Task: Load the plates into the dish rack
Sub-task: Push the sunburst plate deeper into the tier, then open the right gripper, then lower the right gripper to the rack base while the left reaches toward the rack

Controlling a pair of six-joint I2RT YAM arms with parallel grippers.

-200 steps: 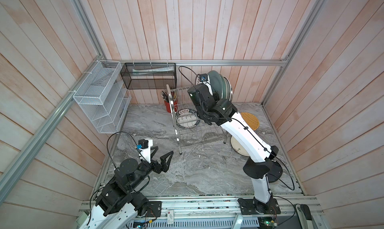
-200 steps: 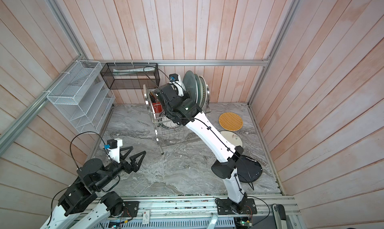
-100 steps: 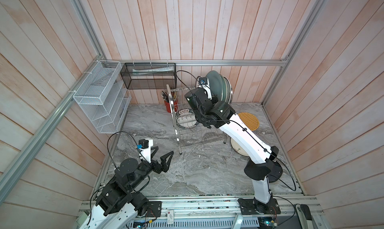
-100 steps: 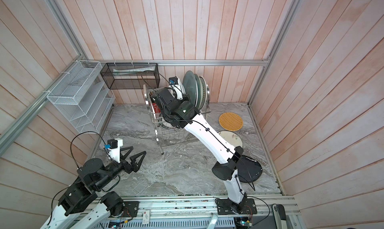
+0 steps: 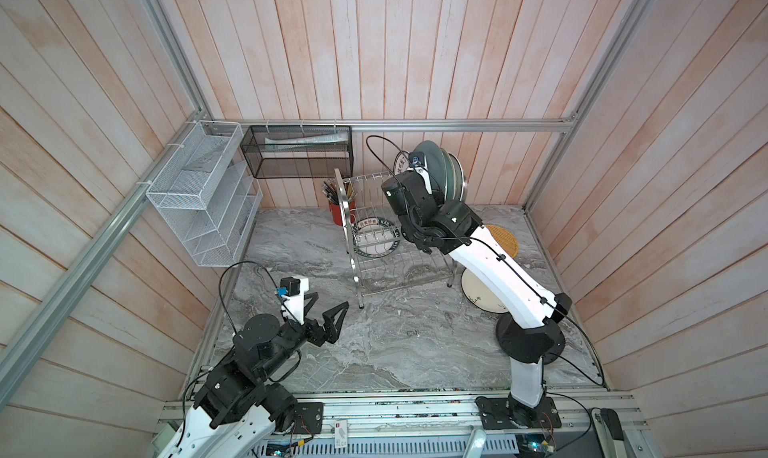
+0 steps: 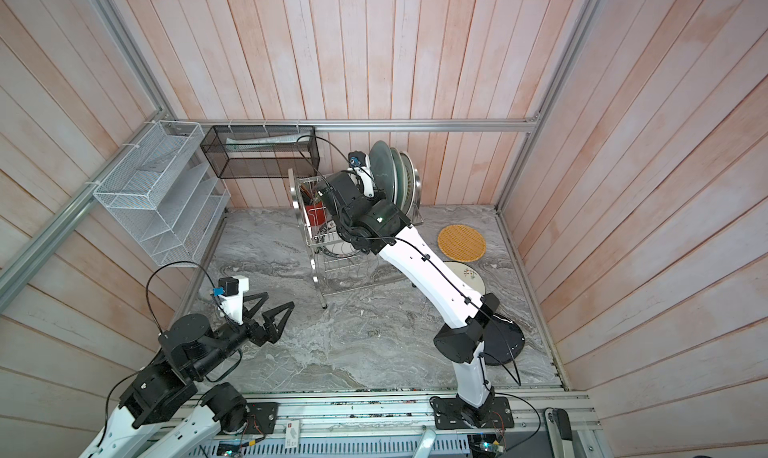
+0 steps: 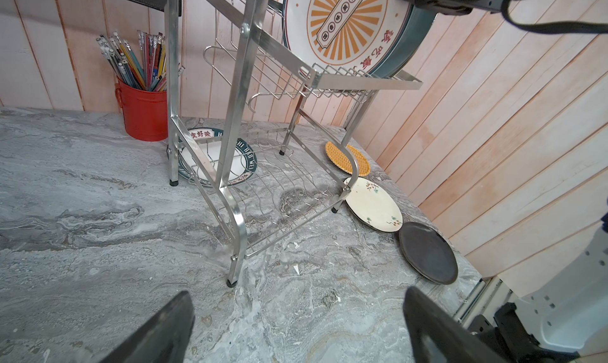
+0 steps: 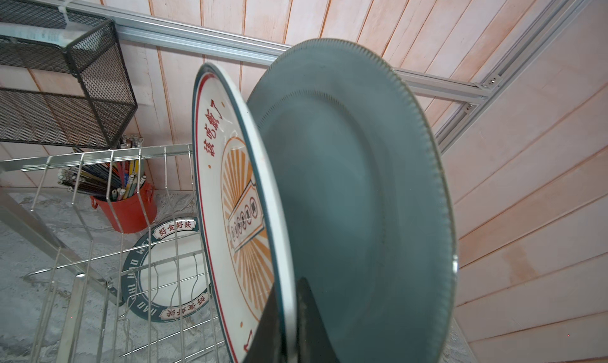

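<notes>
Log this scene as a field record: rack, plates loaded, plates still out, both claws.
rack: dish rack, two tiers, on marble table
upper tier: sunburst plate, blue-grey plate, further plates behind, all on edge
beneath lower tier: green-rimmed plate, flat on table
beside rack: yellow woven disc, cream floral plate, black plate, flat on table
right claw: closed on sunburst plate's rim
left claw: open, empty, above table

Several plates (image 6: pixel 383 173) are stood upright on the upper tier of the dish rack (image 6: pixel 345 271), while a yellow woven disc (image 6: pixel 461 243) is left flat on the marble table (image 6: pixel 374 344).
</notes>
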